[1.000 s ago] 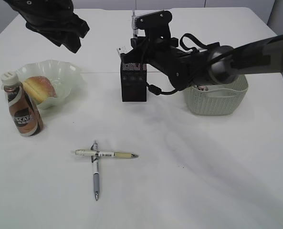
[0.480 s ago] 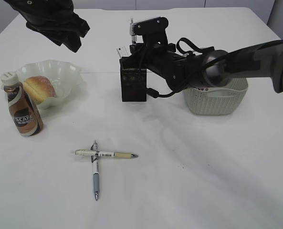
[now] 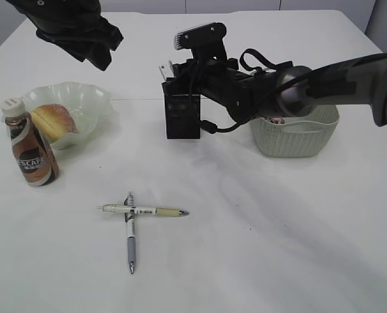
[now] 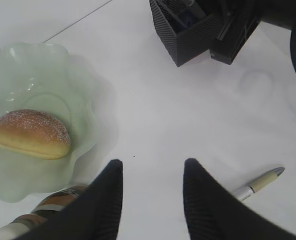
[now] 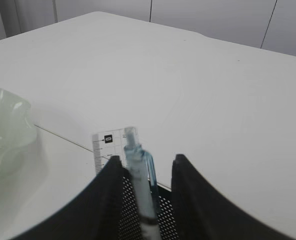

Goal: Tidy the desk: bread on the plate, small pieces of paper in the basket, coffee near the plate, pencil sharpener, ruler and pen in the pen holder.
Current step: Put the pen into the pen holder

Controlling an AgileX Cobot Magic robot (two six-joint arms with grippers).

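Right gripper (image 5: 147, 167) hangs over the black mesh pen holder (image 3: 181, 114), its jaws apart either side of a pen (image 5: 139, 180) standing in the holder beside the ruler (image 5: 107, 147), while two more pens (image 3: 144, 210) lie crossed on the table (image 3: 278, 235).

Right gripper (image 3: 188, 68): you've lowered it onto the pen holder (image 3: 182, 111).
Pen (image 5: 140, 186): standing in the holder, still sticking up.
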